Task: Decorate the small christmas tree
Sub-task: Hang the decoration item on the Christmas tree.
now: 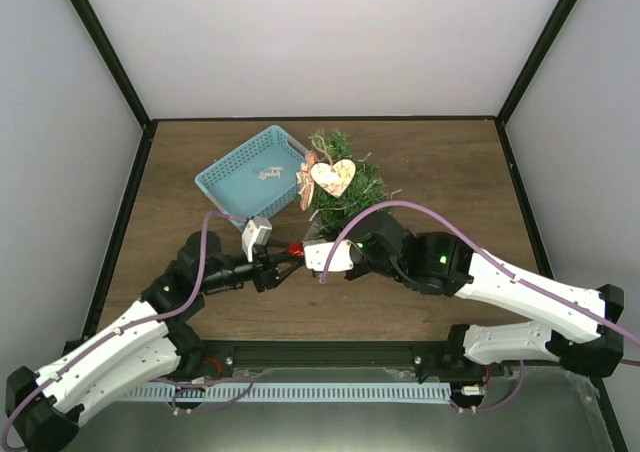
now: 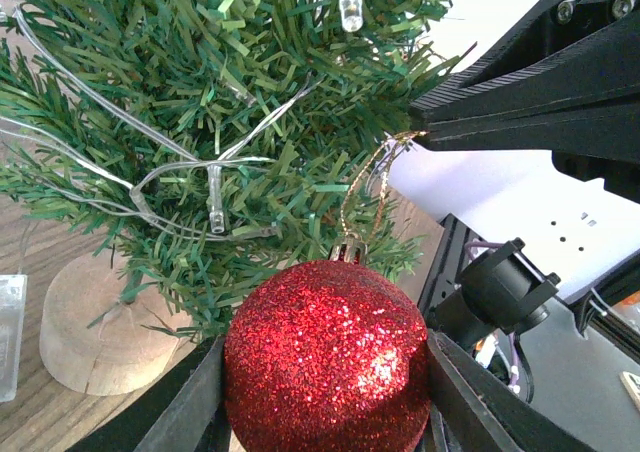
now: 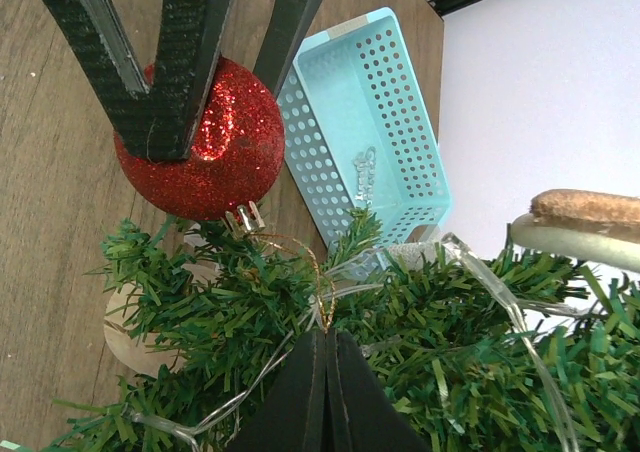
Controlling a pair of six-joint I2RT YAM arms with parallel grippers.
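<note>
The small christmas tree (image 1: 343, 180) stands mid-table on a pale wooden base (image 2: 88, 324), strung with clear light wire. A red glitter ball (image 2: 328, 357) sits between the fingers of my left gripper (image 2: 328, 382), which is shut on it just in front of the tree's lower branches. The ball's gold thread loop (image 3: 318, 277) runs up to my right gripper (image 3: 326, 336), which is shut on the loop's top end against the needles (image 3: 450, 362). From above, both grippers meet at the ball (image 1: 296, 248) near the tree's front left.
A light-blue perforated basket (image 1: 232, 177) lies left of the tree, with a silvery ornament (image 1: 267, 175) inside. A wooden heart ornament (image 1: 333, 177) and a brown figure (image 1: 307, 187) hang on the tree. Dark frame rails border the table.
</note>
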